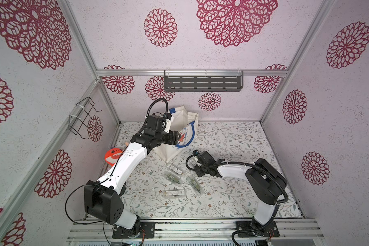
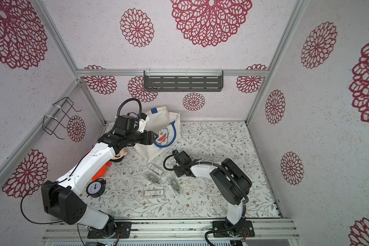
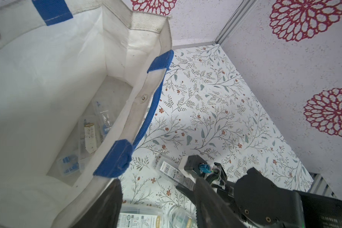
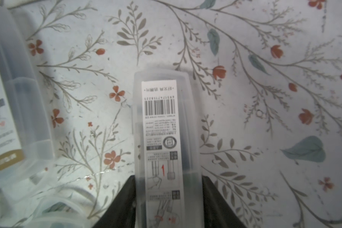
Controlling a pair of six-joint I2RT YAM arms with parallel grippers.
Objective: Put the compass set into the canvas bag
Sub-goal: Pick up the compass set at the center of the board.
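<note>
Rosette-printed pale walls and a grey shelf surround the floral tabletop

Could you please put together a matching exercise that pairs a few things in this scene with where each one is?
Things:
1. bag
2. clock
3. shelf
4. barcoded case

Places:
A. on the back wall
B. between the fingers of the right gripper
C. standing open at the far side of the table
D. beside the left arm

Pairs: 1-C, 2-D, 3-A, 4-B

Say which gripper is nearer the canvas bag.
Left. The left gripper is at the canvas bag, by its rim; the right gripper is apart, jaws on a compass case.
</note>
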